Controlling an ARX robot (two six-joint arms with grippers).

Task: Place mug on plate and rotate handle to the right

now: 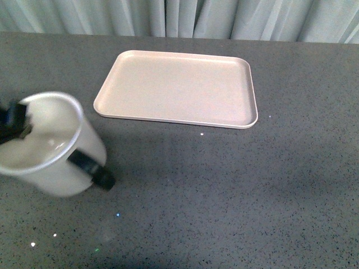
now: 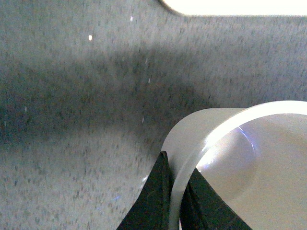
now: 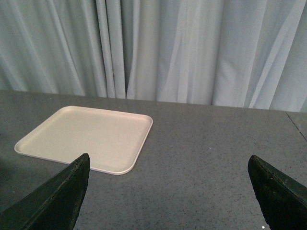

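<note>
The white mug [image 1: 50, 143] is at the left of the front view, tilted and blurred, and looks lifted off the table. Its black handle [image 1: 90, 167] points toward the near right. The smiley face is hidden. My left gripper [image 1: 14, 120] is shut on the mug's rim at the left edge. In the left wrist view the gripper [image 2: 175, 167] clamps the mug [image 2: 249, 167] wall, one finger inside and one outside. The empty pink-beige plate [image 1: 179, 87] lies at the far middle, apart from the mug. My right gripper [image 3: 168, 191] is open and empty, with the plate [image 3: 81, 136] ahead of it.
The grey speckled table [image 1: 235, 190] stretches between the mug and the plate. Pale curtains [image 1: 185, 17] hang behind the table's far edge. A corner of the plate [image 2: 230, 5] shows in the left wrist view.
</note>
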